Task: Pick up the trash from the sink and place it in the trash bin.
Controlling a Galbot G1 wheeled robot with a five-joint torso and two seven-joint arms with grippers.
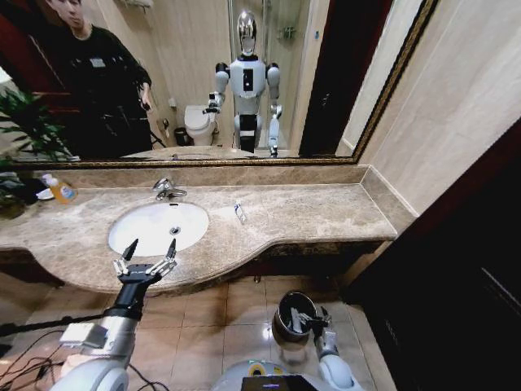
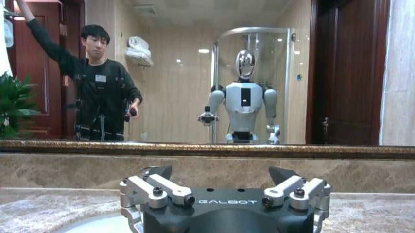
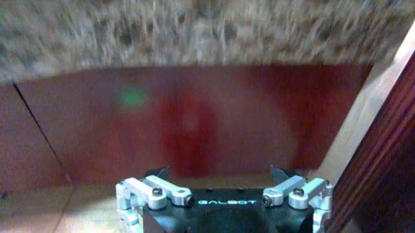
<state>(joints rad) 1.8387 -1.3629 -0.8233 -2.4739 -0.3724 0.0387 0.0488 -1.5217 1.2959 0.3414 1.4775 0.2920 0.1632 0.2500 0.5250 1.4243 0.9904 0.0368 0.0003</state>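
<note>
our left gripper [image 1: 150, 249] hovers at the sink's [image 1: 122, 232] near rim, jaws apart; our right gripper [image 1: 313, 319], jaws spread and empty, hangs over the trash bin [image 1: 285, 308]; a white packet [image 1: 239, 213] lies on the table [image 1: 309, 213] beside the basin; it looks light, flat, slippery, so we pinch its long edges.

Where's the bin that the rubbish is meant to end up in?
In the head view the trash bin stands on the tiled floor below the marble countertop, on the robot's right, with the right gripper over its rim.
</note>
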